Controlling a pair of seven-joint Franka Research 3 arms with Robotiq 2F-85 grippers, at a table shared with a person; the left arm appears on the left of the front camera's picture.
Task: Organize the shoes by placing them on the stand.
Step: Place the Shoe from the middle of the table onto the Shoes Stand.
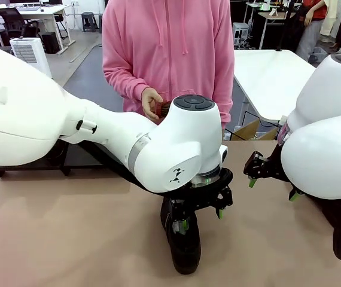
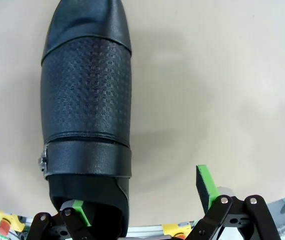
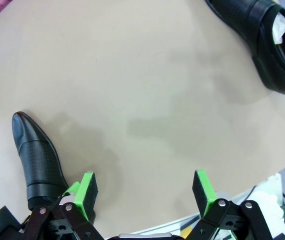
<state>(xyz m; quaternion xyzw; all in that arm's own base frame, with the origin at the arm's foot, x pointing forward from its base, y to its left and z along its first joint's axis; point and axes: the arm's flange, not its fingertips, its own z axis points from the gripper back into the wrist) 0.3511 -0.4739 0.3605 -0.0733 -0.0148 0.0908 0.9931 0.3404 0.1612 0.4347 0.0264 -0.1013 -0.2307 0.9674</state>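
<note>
You have bright, even light; a soft shadow lies right of the shoe on the table. Wrist views bow at their edges.

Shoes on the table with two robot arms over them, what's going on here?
Two robot arms are meant to tidy black shoes. The left gripper is open and has one finger inside the opening of one shoe, not gripping it. The right gripper is open above the bare table, with a paper-stuffed shoe lying farther off. A person in a pink hoodie stands at the far side.
</note>
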